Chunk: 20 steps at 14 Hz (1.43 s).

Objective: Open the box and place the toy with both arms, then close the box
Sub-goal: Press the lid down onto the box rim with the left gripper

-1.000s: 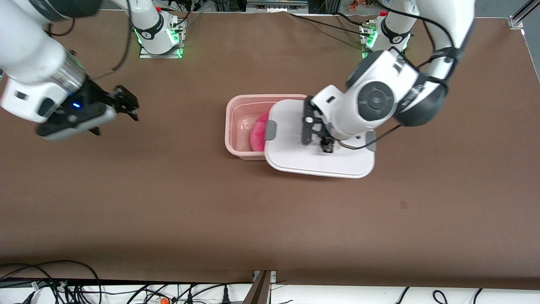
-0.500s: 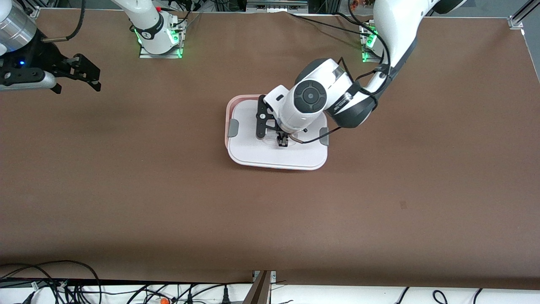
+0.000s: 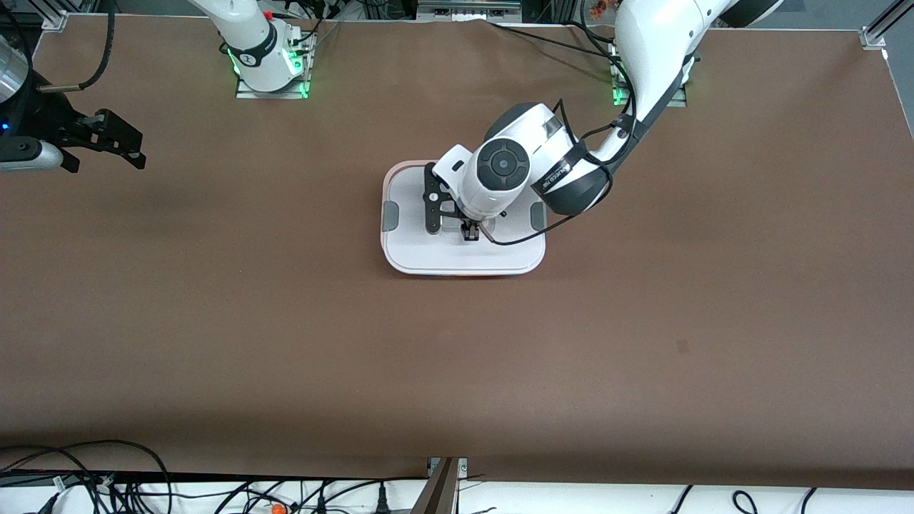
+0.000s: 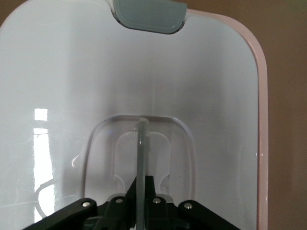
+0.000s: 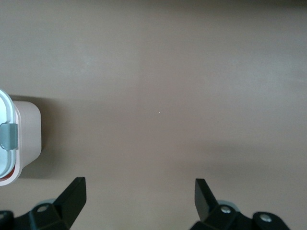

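Box (image 3: 464, 263) sits mid-table, nearer the bases' edge. Right gripper (image 3: 107, 143) waits, jaws spread and empty, over the table edge at its own end. Left gripper (image 3: 468, 232) pinches the lid handle (image 4: 142, 158). To seat the lid (image 3: 500, 253): press straight down, release once the rim is flush. Half a second ago the lid sat skewed; now it's squarer over the base.

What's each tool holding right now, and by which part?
Left tool is shut on the flat white plastic lid, gripping its recessed centre handle. Right tool is open and holds nothing.
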### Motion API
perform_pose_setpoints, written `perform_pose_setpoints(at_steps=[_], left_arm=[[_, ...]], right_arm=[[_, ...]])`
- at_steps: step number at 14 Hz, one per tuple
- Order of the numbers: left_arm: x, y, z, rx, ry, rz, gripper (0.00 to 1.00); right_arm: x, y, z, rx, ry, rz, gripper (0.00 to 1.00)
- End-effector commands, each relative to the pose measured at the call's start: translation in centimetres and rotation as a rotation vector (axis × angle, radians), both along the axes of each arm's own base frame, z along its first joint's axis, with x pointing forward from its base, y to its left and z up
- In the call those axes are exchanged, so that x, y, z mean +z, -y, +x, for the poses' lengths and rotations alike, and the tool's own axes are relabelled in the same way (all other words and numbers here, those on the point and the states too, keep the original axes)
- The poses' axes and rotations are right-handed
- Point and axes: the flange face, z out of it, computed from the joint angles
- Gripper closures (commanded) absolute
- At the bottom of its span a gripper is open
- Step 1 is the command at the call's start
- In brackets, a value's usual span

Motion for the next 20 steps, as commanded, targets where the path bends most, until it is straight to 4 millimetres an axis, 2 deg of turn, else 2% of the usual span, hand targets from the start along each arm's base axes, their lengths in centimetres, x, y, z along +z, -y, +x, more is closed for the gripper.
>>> perform_pose_setpoints(at_steps=[1,4,14,20], left_arm=[[0.1,0.7,-1.3,0.010,0.012,0.024,1.00],[-0.1,0.6,-1.4,-0.004,0.013,0.029,1.00],[-0.4,0.1,-2.3,-0.084,0.030,0.086,1.00],[0.2,-0.3,-2.6,-0.105,0.025,0.103,1.00]], right_arm=[[1.0,0.2,-0.1,0.006,0.013,-0.004,0.00],[0.5,1.0,0.1,0.036,-0.005,0.008,0.00],[0.4,0.9,0.1,0.037,-0.008,-0.003,0.00],[0.4,0.9,0.1,0.037,-0.011,-0.002,0.00]])
